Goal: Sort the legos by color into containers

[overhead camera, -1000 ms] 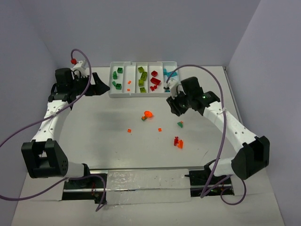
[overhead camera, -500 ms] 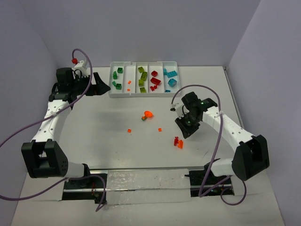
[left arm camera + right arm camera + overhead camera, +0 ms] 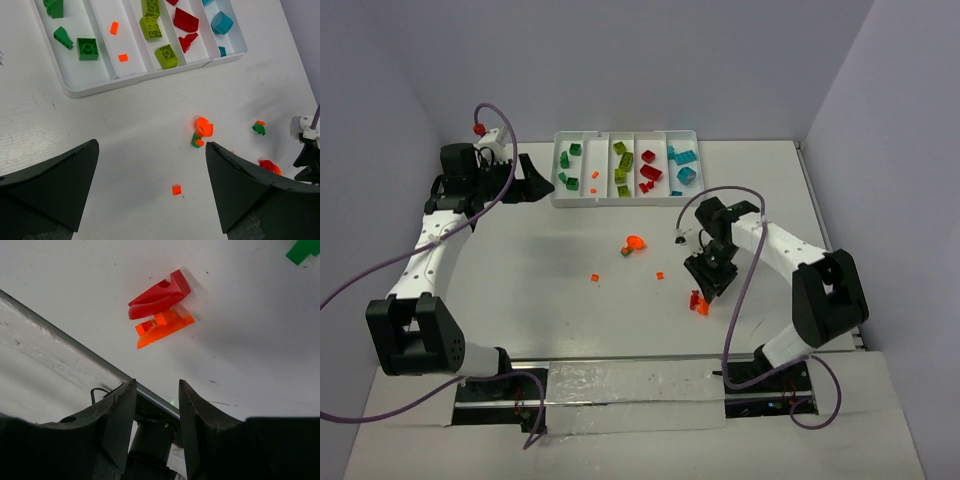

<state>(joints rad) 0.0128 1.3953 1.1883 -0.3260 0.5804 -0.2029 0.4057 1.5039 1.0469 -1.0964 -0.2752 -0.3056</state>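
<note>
The containers are five side-by-side compartments of one white tray (image 3: 620,201) (image 3: 145,80), and they hold dark green, orange, lime, red and teal legos. Loose legos lie on the table: an orange and green stack (image 3: 633,244) (image 3: 202,130), two tiny orange bits (image 3: 595,277) (image 3: 660,274), and a red and orange stack (image 3: 699,303) (image 3: 161,310). My right gripper (image 3: 706,284) (image 3: 156,385) hovers just beside that red and orange stack, its jaws partly apart with nothing between them. A small green piece (image 3: 301,250) (image 3: 258,128) lies near it. My left gripper (image 3: 525,180) (image 3: 151,145) stands wide open left of the tray.
A metal rail (image 3: 630,380) runs along the table's near edge between the two arm bases. Purple cables loop off both arms. Grey walls close the table at the back and on both sides.
My right arm has swung from the tray's right end toward the near side, down to the red and orange stack. The left arm has not moved.
</note>
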